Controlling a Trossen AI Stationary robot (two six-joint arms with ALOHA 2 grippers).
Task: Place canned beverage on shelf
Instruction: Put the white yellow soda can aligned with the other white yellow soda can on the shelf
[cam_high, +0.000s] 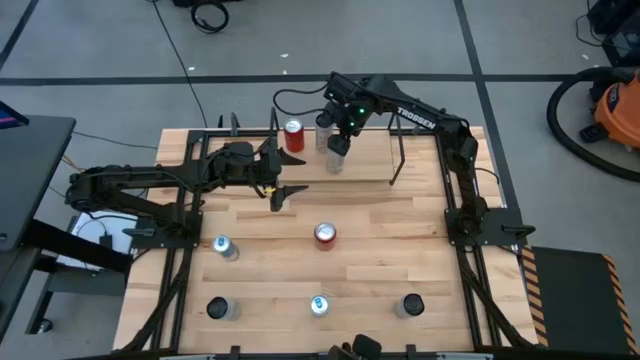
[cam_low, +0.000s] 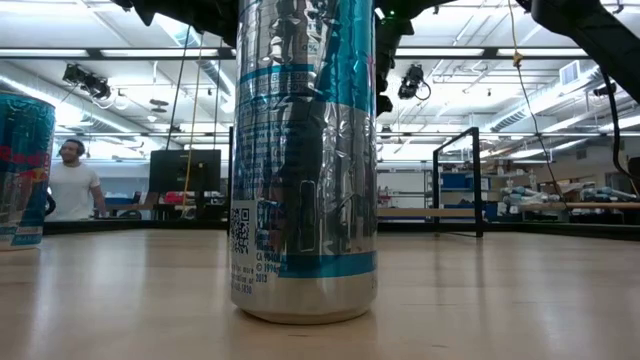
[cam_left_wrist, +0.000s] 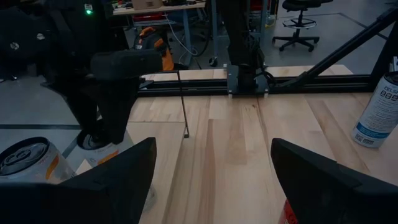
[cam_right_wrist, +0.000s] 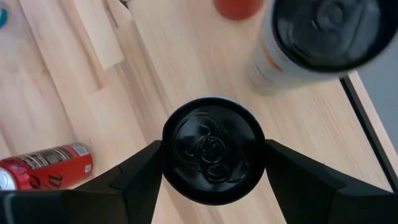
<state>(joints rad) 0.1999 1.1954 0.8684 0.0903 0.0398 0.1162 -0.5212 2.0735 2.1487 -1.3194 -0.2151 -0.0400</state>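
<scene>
The shelf (cam_high: 395, 150), thin black rods around a light wood board, stands at the table's far middle. A red can (cam_high: 292, 135) and a white-and-orange can with a black top (cam_right_wrist: 311, 43) stand on it. My right gripper (cam_high: 338, 150) is above the shelf, shut on a black-topped can (cam_right_wrist: 213, 149). My left gripper (cam_high: 285, 190) is open and empty, just off the shelf's near left corner. It also shows in the left wrist view (cam_left_wrist: 211, 180). My right gripper pinches the black-topped can between its two fingers, on opposite sides of the wall just under the top rim (cam_right_wrist: 169, 155). The fingers come from above, pointing down. The can stands upright. The can itself hides whether its base rests on the board.
Several more cans stand on the table's near half: a red one (cam_high: 325, 235), a silver-blue one (cam_high: 225, 247), and three along the near edge (cam_high: 318, 305). A silver-and-teal can (cam_low: 305, 160) fills the low view. A person (cam_low: 70, 180) stands in the room behind.
</scene>
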